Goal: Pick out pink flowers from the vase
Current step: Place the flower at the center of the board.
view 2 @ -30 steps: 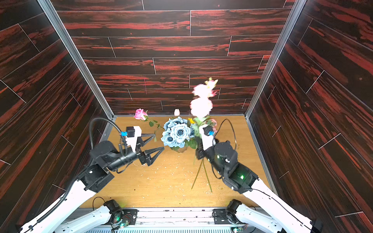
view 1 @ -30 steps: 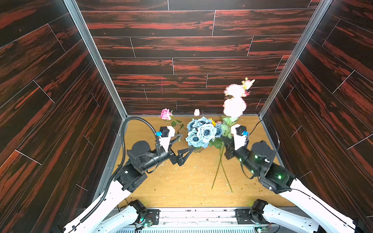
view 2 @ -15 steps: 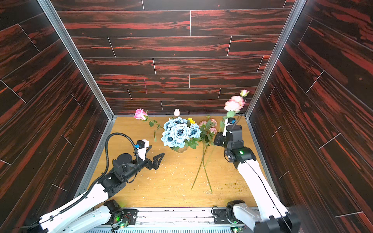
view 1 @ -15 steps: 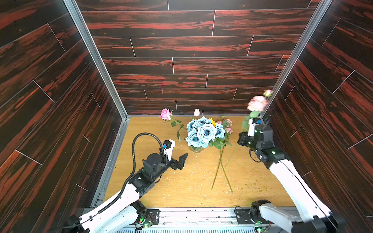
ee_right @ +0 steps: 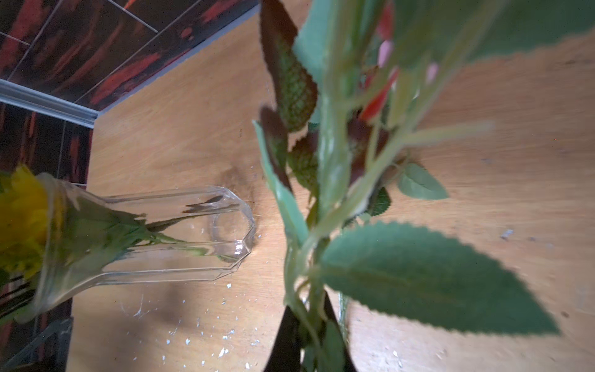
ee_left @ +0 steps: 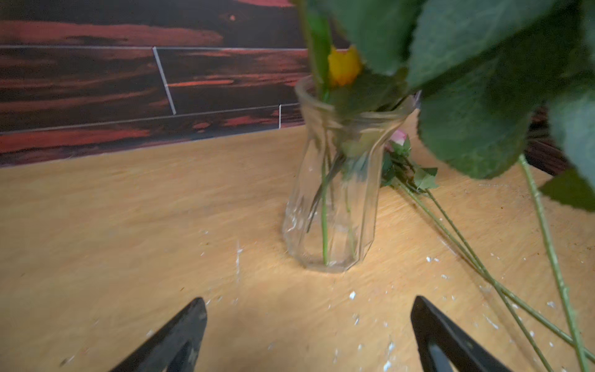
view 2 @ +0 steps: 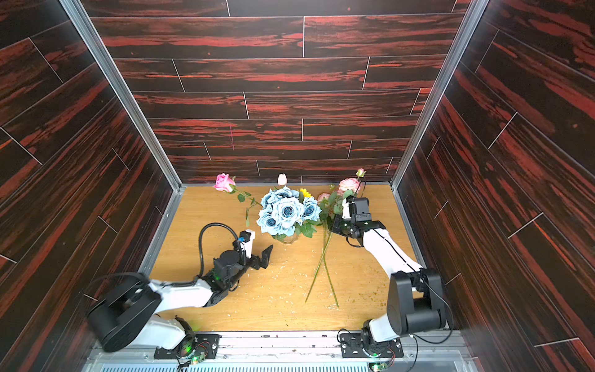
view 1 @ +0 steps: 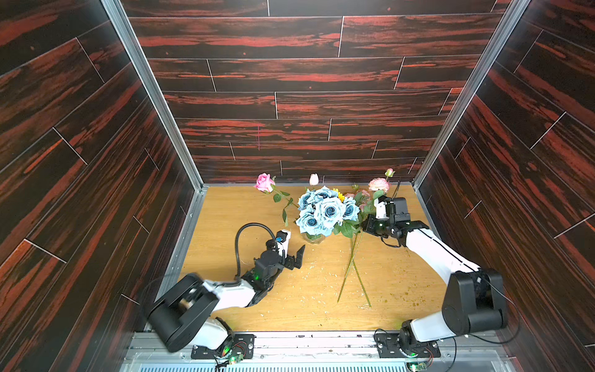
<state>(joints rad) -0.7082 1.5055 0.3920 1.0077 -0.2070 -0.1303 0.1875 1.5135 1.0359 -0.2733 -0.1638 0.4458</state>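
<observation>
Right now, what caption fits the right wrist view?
Leafy pink flowers clamped in the right gripper, glass vase alongside.

Your left arm [view 1: 231, 293] and right arm [view 1: 434, 251] both wore white shells on the long links, with bulky black housings at the joints. A black cable [view 1: 238, 235] looped off the left wrist (a blue plug [view 1: 278, 239] capped its end). Each wrist carried a white camera block [view 1: 381, 207]. The left pincer [ee_left: 308, 302] and right pincer [ee_right: 309, 335] had tapered black fingers.

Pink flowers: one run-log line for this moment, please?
right end effector: shut on pink flower stem | left end effector: open, empty | vase: upright, pink rose inside
</observation>
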